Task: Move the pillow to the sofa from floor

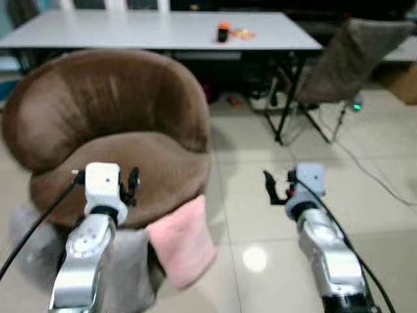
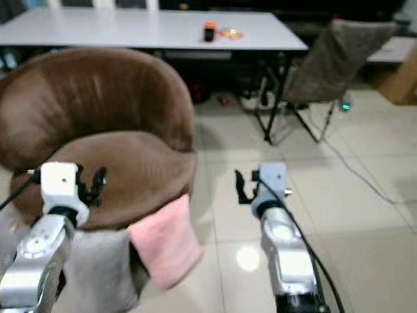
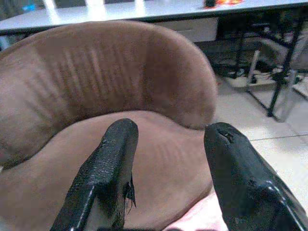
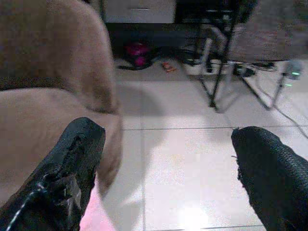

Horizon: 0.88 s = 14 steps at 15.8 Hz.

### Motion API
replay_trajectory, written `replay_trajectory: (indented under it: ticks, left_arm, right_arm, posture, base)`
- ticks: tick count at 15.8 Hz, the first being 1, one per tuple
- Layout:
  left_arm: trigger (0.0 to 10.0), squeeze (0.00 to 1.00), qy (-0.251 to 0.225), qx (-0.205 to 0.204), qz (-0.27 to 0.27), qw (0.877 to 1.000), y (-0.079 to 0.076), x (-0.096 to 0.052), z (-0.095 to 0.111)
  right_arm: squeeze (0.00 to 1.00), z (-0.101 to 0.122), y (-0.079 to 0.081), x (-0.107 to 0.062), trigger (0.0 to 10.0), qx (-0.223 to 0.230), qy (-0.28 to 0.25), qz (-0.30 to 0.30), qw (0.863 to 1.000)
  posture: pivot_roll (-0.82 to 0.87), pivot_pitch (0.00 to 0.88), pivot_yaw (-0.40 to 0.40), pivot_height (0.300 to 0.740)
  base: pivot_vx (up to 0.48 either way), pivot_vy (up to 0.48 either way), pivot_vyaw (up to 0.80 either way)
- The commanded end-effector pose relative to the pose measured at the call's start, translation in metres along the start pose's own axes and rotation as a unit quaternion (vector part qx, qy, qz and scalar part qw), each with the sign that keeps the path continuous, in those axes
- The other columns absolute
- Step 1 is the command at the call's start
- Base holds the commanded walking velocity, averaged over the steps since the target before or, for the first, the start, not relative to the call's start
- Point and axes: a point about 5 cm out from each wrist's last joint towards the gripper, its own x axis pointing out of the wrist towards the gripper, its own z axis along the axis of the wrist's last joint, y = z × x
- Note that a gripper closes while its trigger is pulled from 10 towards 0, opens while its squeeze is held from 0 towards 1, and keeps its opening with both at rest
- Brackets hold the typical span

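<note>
A pink pillow (image 1: 186, 244) stands on the tiled floor, leaning against the front of the round brown sofa chair (image 1: 111, 104); its edge also peeks in the left wrist view (image 3: 197, 219). My left gripper (image 1: 106, 177) hovers over the front of the sofa's seat, just above and left of the pillow. It is open, and its fingers (image 3: 120, 144) hold nothing. My right gripper (image 1: 280, 189) hangs over bare tiles to the right of the pillow, also open and empty, its fingers (image 4: 79, 149) spread wide apart.
A grey cushion (image 1: 130, 267) lies by the sofa's base under my left arm. Behind the sofa stands a white table (image 1: 163, 29) with a small orange object (image 1: 223, 31). A grey-covered folding chair (image 1: 352, 62) and a floor cable (image 1: 371, 176) are at right.
</note>
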Motion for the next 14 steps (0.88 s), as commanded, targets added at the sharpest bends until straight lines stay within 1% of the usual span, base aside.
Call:
replay_trajectory:
  ticks: [1, 2, 6, 8, 9, 11, 12, 14]
  left_arm:
    - [10.0, 0.0, -0.008, -0.003, -0.014, 1.0, -0.0073, 0.0009, 0.0029]
    - [10.0, 0.0, -0.008, -0.003, -0.014, 1.0, -0.0071, 0.0006, 0.0029]
    - [10.0, 0.0, -0.01, -0.002, -0.01, 1.0, -0.0054, 0.0007, 0.0029]
    - [10.0, 0.0, -0.011, -0.002, -0.009, 1.0, -0.0055, 0.001, 0.0031]
    - [10.0, 0.0, -0.011, 0.0, -0.008, 1.0, -0.0055, 0.0011, 0.0033]
    - [10.0, 0.0, -0.011, 0.003, -0.008, 1.0, -0.0054, 0.0014, 0.0031]
    - [10.0, 0.0, -0.008, 0.013, -0.009, 1.0, -0.0054, 0.0018, 0.0022]
    - [10.0, 0.0, -0.017, 0.032, -0.015, 0.999, -0.006, 0.0016, 0.0017]
  right_arm:
    - [0.0, 0.0043, -0.005, -0.0013, 10.0, -0.006, -0.012, 0.001, 1.0]
    - [0.0, 0.0049, -0.0019, -0.0008, 10.0, -0.029, -0.015, 0.017, 0.999]
    - [0.0, 0.0061, 0.0025, 0.0014, 10.0, -0.015, -0.015, 0.031, 0.999]
    - [0.0, 0.0065, 0.0016, 0.0023, 10.0, -0.015, -0.016, 0.029, 0.999]
    - [0.0, 0.0064, -0.0022, 0.0031, 10.0, -0.025, -0.015, 0.018, 0.999]
    - [0.0, 0.0061, -0.0034, 0.0038, 10.0, -0.021, -0.015, 0.016, 1.0]
    - [0.0, 0.0064, -0.0039, 0.0037, 10.0, -0.001, -0.019, 0.012, 1.0]
    - [0.0, 0.0079, -0.0037, 0.0038, 10.0, -0.01, -0.024, 0.015, 1.0]
  posture:
    - [-0.07, 0.0, -0.011, 0.74]
    - [-0.07, 0.0, -0.013, 0.74]
    - [-0.06, 0.0, -0.022, 0.74]
    - [-0.06, 0.0, -0.024, 0.74]
    - [-0.06, 0.0, -0.025, 0.74]
    - [-0.06, 0.0, -0.024, 0.74]
    - [-0.06, 0.0, -0.022, 0.74]
    - [-0.06, 0.0, -0.019, 0.74]
  base:
    - [0.379, 0.0, 0.0]
    - [0.379, 0.0, 0.0]
    - [0.369, 0.0, 0.74]
    - [0.36, 0.0, 0.8]
    - [0.349, 0.0, 0.8]
    - [0.332, 0.0, 0.66]
    - [0.27, 0.0, 0.0]
    - [0.0, 0.0, 0.0]
